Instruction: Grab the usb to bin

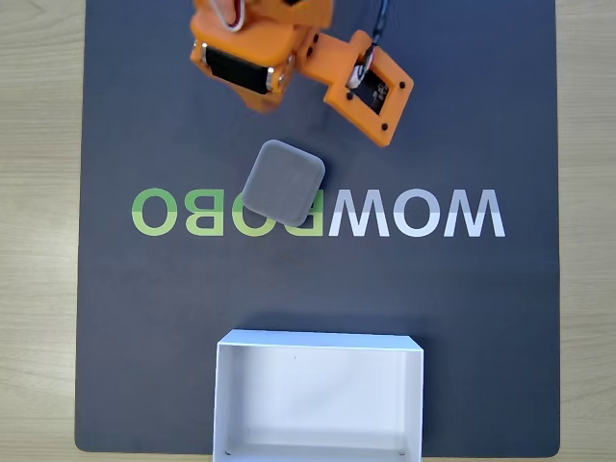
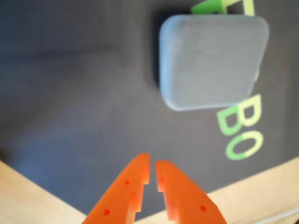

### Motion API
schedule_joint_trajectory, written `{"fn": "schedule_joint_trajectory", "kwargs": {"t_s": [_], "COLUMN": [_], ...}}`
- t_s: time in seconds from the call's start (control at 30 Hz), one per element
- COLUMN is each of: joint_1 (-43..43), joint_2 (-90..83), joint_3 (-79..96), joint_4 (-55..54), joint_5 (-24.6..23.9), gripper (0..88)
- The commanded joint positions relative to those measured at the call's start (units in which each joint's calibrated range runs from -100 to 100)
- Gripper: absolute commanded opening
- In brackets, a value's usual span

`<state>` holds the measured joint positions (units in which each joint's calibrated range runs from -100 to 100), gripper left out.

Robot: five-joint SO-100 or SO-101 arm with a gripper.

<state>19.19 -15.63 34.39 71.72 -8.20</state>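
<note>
Usb (image 2: 212,58) being approached; lying flat on dark mat (image 2: 79,93), ahead and right of jaws, untouched. Jaws being held nearly closed, empty. Wider opening needed; should be centred over block before descent.

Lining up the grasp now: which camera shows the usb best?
The wrist view: the usb is large and close, ahead of the gripper. The fixed view shows it smaller, whole, on the mat lettering.
</note>
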Motion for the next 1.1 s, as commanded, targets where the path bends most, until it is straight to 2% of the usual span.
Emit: {"fn": "schedule_joint_trajectory", "kwargs": {"t_s": [0.0, 0.17, 0.37, 0.57, 0.9, 1.07], "joint_1": [1.4, 2.2, 2.4, 5.5, 0.3, -1.8], "joint_2": [5.2, 9.2, 11.4, 17.7, 30.3, 33.4], "joint_3": [-6.4, -12.5, -15.4, -17.1, -27.2, -30.5], "joint_4": [2.5, 9.3, 12.0, 7.3, 8.4, 12.0], "joint_5": [-0.2, -0.5, -0.6, -0.6, -0.6, -0.6], "gripper": [7.5, 24.2, 36.0, 38.3, 38.5, 47.7]}}
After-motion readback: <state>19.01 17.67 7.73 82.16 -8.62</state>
